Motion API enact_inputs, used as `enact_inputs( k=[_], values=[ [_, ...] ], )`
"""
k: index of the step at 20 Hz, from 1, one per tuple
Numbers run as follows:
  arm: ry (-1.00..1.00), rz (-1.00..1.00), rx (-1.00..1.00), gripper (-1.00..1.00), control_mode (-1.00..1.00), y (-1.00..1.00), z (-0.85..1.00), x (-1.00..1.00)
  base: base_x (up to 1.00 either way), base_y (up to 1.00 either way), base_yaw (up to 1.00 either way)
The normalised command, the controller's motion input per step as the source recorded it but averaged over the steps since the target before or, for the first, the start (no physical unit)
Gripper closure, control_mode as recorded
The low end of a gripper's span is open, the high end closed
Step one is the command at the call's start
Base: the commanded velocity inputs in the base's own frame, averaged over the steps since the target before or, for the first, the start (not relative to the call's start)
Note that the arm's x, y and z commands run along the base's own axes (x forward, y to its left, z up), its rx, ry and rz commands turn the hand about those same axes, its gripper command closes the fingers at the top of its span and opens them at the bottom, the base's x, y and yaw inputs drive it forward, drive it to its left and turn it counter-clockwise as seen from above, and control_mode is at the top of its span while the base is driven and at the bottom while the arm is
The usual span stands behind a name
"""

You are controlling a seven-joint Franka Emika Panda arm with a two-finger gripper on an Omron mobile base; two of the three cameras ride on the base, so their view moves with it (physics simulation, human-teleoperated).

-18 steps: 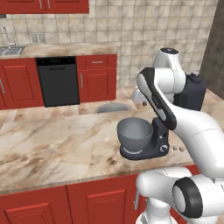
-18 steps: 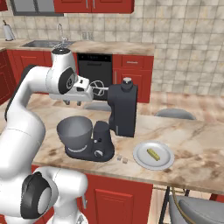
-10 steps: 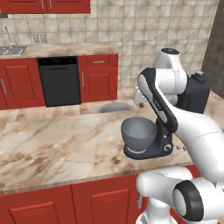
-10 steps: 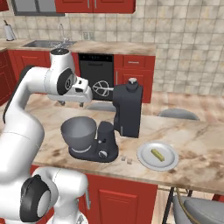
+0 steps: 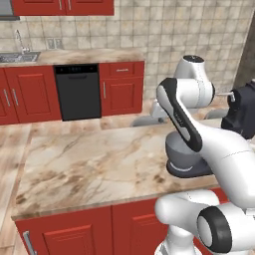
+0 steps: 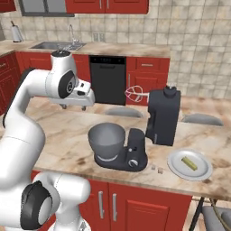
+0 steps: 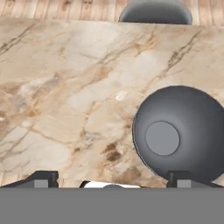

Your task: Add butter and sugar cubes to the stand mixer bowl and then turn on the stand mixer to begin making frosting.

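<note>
The dark stand mixer [image 6: 162, 116] stands on the marble counter with its head tilted up and its whisk [image 6: 135, 95] raised. The grey stand mixer bowl [image 6: 107, 140] sits on the mixer's base; in the hand view the bowl [image 7: 179, 131] looks hollow, with nothing in it. A yellow butter stick [image 6: 190, 163] lies on a white plate [image 6: 177, 166] to the mixer's right. Two tiny sugar cubes [image 6: 156, 169] lie on the counter between the base and the plate. My gripper [image 6: 74, 107] hangs open above the counter, left of the bowl, its fingertips [image 7: 41, 179] wide apart with nothing between them.
Grey stool seats [image 6: 116, 111] [image 6: 200, 118] stand behind the counter's far edge. Bare marble counter [image 5: 89, 159] stretches to the left of the mixer. Red cabinets, a black dishwasher [image 5: 77, 92] and a sink [image 6: 56, 45] line the back wall.
The whole picture has slid to the right, so the base has moved. The gripper's jaws have opened wide. The mixer, plate and cubes keep their places on the counter.
</note>
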Motion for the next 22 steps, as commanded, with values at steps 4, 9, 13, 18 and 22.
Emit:
enact_inputs(
  k=[4, 9, 13, 18, 22],
  values=[
    [0.00, 0.00, 0.00, -1.00, 1.00, 0.00, 0.00, 0.00, 0.33, 0.41, 0.00],
    [0.00, 0.00, 0.00, -1.00, 1.00, 0.00, 0.00, 0.00, 0.44, 0.20, 0.00],
    [0.00, 0.00, 0.00, -1.00, 1.00, 0.00, 0.00, 0.00, 0.48, 0.14, 0.00],
    [0.00, 0.00, 0.00, -1.00, 1.00, 0.00, 0.00, 0.00, 0.14, 0.03, 0.00],
    [0.00, 0.00, 0.00, -1.00, 1.00, 0.00, 0.00, 0.00, 0.00, 0.00, 0.00]
  ],
)
